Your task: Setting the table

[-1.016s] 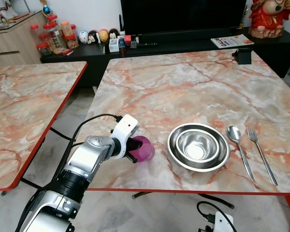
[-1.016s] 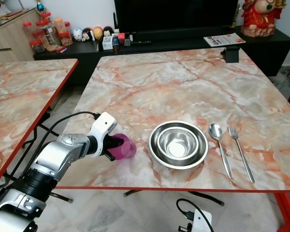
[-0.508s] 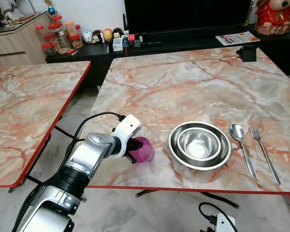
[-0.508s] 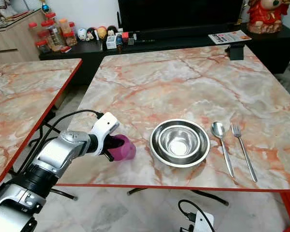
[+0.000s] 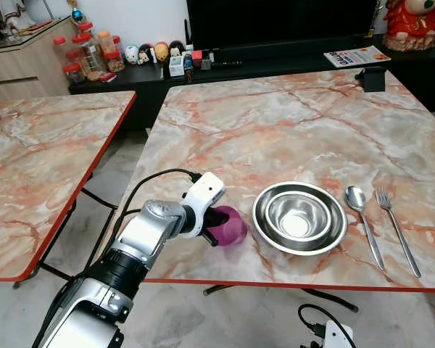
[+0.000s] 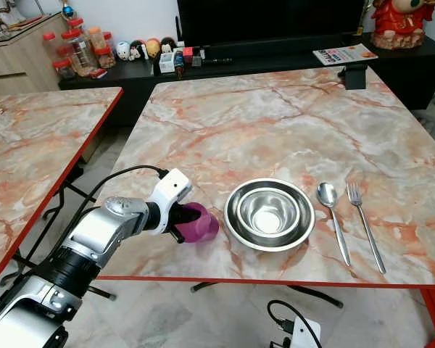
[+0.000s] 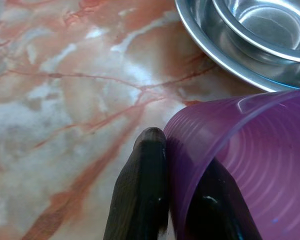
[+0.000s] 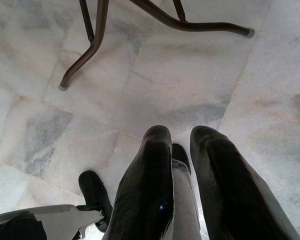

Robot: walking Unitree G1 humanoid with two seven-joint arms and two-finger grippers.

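My left gripper (image 5: 219, 222) is shut on the rim of a purple plastic cup (image 5: 230, 227), one finger (image 7: 144, 190) outside the wall and the other inside. The cup (image 7: 260, 155) lies tilted on its side, low over the marble table (image 5: 275, 123) near its front edge. Just right of the cup sit two stacked steel bowls (image 5: 299, 217). A spoon (image 5: 359, 217) and a fork (image 5: 393, 230) lie side by side right of the bowls. My right gripper (image 8: 181, 134) hangs below the table over the floor, fingers slightly apart and empty.
A second marble table (image 5: 43, 152) stands to the left across a gap of tiled floor. A dark TV console (image 5: 225, 69) with jars and figurines runs along the far wall. Table legs (image 8: 97, 45) cross the floor under the right arm.
My left gripper has carried the purple cup a short way right, closer to the bowls. The camera shifted slightly. The bowls, spoon and fork have not moved.
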